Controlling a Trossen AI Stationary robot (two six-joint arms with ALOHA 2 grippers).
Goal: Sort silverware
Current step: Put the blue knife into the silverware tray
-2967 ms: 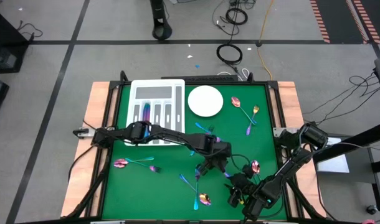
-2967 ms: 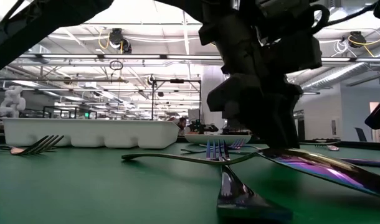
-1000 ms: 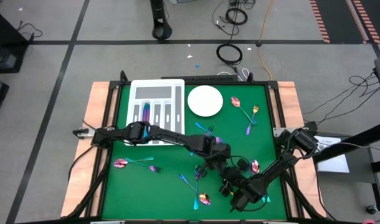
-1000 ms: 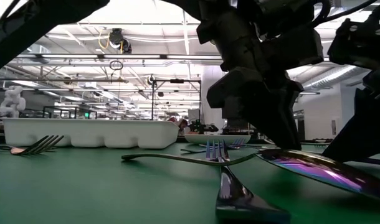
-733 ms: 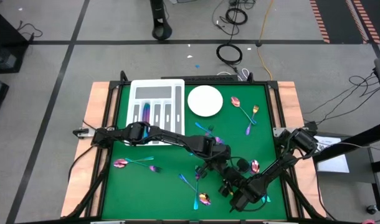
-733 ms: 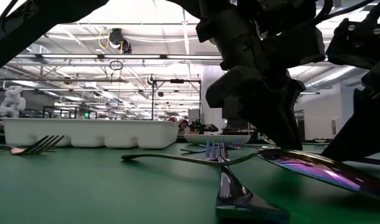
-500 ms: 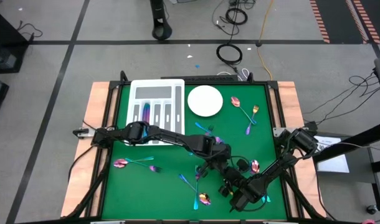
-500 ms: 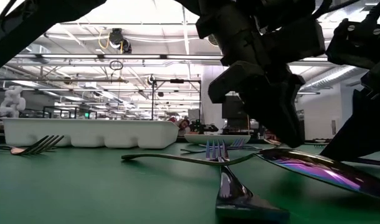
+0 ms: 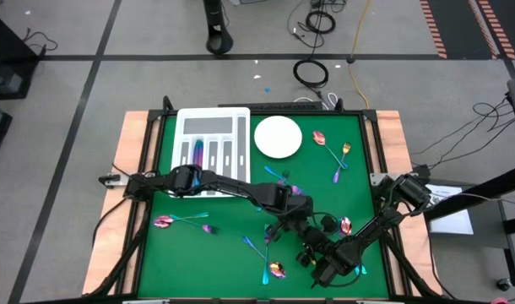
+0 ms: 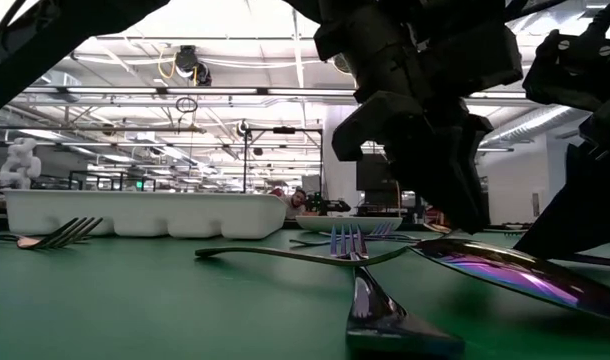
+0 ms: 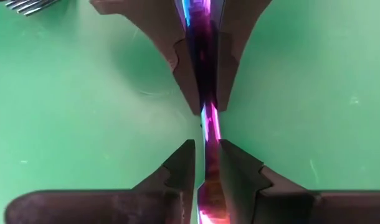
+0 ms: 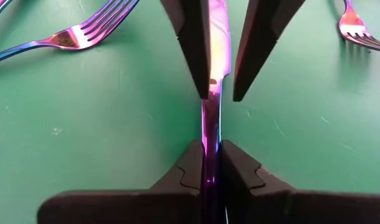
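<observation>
Knife (image 12: pixel 215 37) clamped by right pincer (image 12: pixel 208 165) on handle, left pincer (image 11: pixel 205 163) open opposite, wrist views alone reveal grip, table (image 9: pixel 224 245) open leftward.

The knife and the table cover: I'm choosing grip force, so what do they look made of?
Knife: looks like thin polished metal with an iridescent purple-to-gold coating and a mirror-like sheen, and only the right gripper holds it. Table cover: apparently matte green felt or mat with faint scuffs and no glare.
</observation>
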